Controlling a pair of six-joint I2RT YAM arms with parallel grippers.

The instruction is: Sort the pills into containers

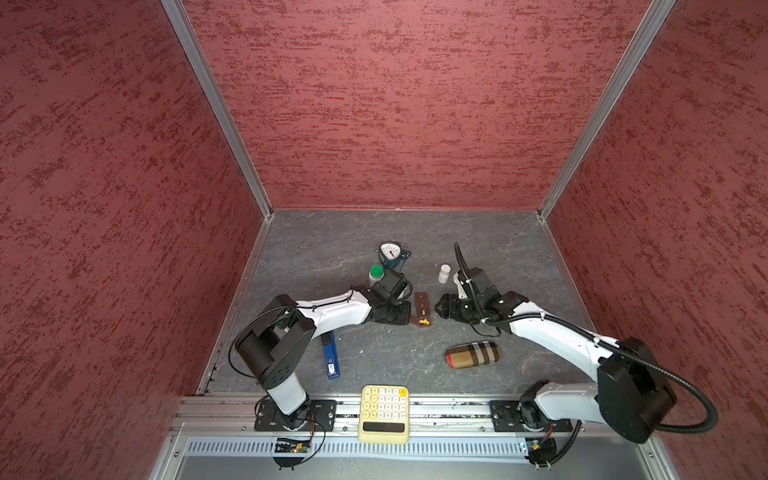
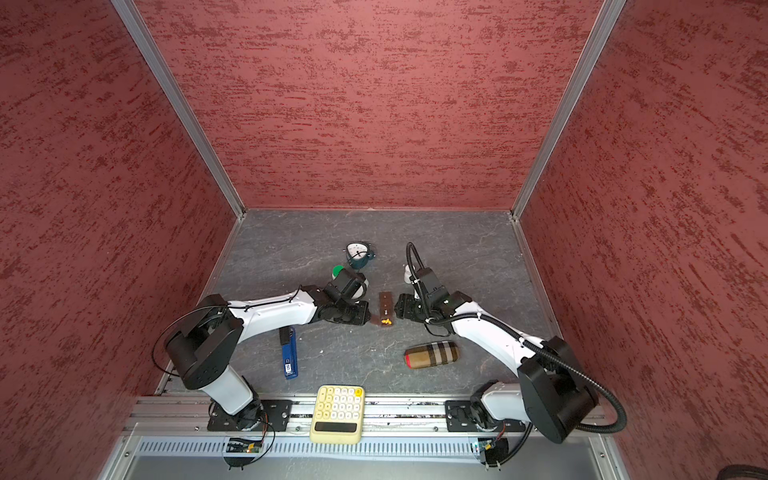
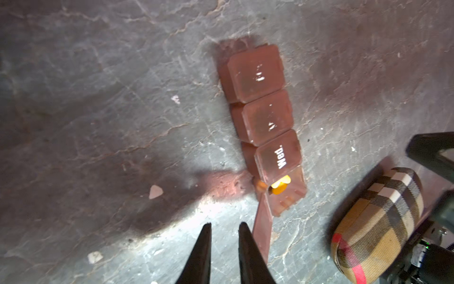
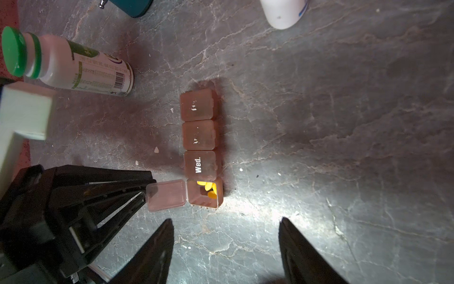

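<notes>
Since containers look light, slippery, thin-hinged, I'd brace their sides with my spread right end effector; left end effector pinched together, empty, beside open lid.

Both arms reach toward the middle, facing each other. The left gripper has its jaws nearly together, empty; the right gripper stands wide apart.

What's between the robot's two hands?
The brown pill strip, yellow pills in its open end, lies between left hand and right hand in both top views.
</notes>
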